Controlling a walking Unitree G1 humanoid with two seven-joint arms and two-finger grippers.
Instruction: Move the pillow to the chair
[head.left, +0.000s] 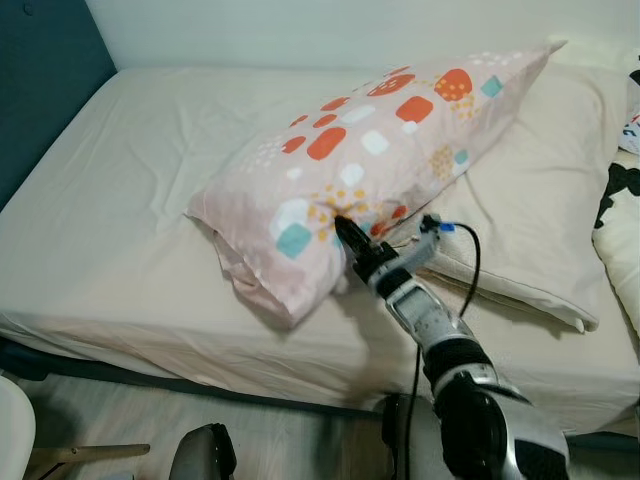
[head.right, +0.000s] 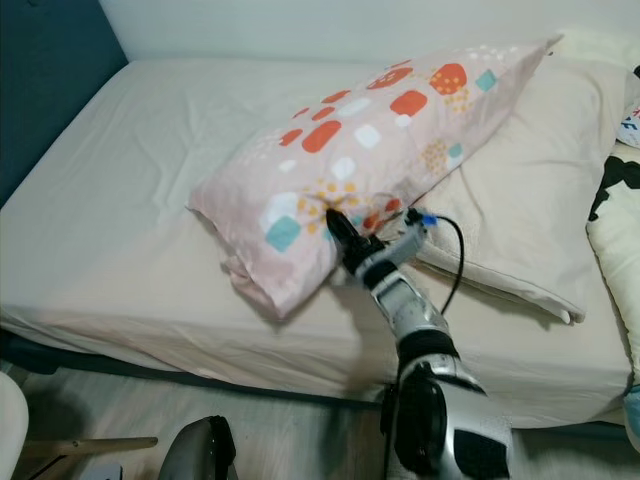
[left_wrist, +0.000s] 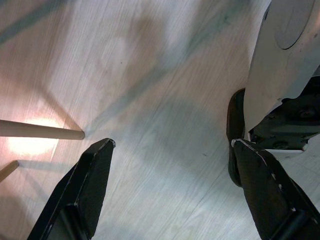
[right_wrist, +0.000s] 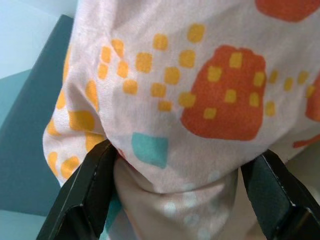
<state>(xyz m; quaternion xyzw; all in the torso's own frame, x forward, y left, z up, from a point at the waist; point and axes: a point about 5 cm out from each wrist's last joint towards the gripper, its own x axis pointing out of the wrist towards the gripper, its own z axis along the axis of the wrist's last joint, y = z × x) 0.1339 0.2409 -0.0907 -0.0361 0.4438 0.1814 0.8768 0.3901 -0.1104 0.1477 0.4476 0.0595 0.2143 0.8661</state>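
Gripping the pillow (head.left: 370, 160) near its lower long edge, right tool (head.left: 348, 236) reaching out over the bed (head.left: 120, 200). Pillow lying slantwise across the mattress, pink with orange, teal and white patches, one end near the bed's front edge, the other up toward the wall. Propped partly on a plain cream pillow (head.left: 540, 200) beneath, hence the tilt. Seen from the right wrist, 2 black fingers (right_wrist: 85, 195) spread wide with a thick fold of patterned cloth bulging between them, fabric pressed against both inner faces. Clamped on soft bulk rather than a thin pinch, probably so the case does not slip free when lifted. Left tool (left_wrist: 170, 190) hanging idle by the robot's side, its 2 fingers well apart and gripping nothing, pale wood floor (left_wrist: 150, 75) below, a thin wooden leg (left_wrist: 40, 131) near it. White curved edge at the lower left corner of the head view, possibly the chair (head.left: 14, 425), too little shown to be sure. Pillow not yet carried off the bed.
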